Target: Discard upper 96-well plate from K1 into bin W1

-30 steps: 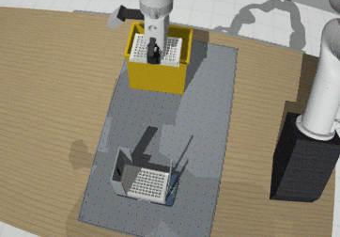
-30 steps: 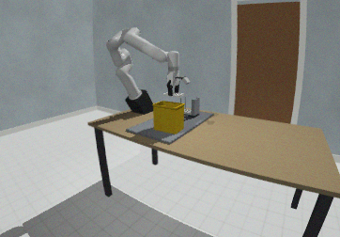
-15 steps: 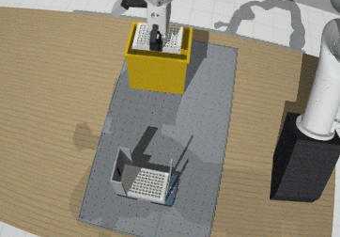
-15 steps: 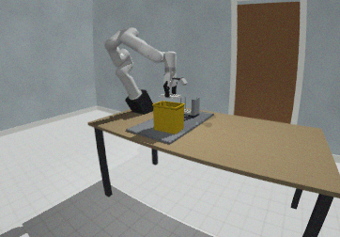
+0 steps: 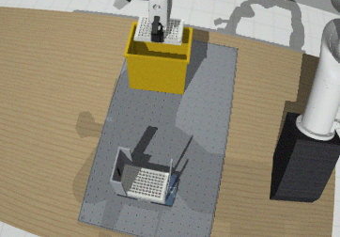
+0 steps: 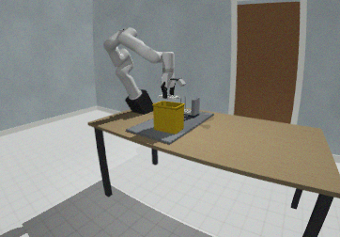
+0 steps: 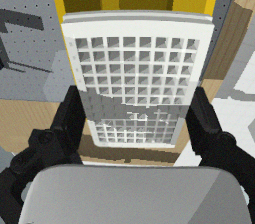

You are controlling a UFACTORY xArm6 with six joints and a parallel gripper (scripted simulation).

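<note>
My gripper [image 5: 157, 30] is shut on a white 96-well plate [image 5: 163, 30] and holds it level above the far part of the mouth of the yellow bin W1 [image 5: 159, 63]. The grey rack K1 [image 5: 144, 177] stands near the front of the grey mat and carries the other white well plate [image 5: 149, 184]. In the exterior view the gripper [image 6: 169, 89] hangs just above the bin [image 6: 168, 116].
The arm's black base [image 5: 302, 159] stands at the right on the wooden table. The grey perforated mat [image 5: 164, 138] lies under the bin and the rack. The arm's white links [image 5: 329, 72] rise on the right.
</note>
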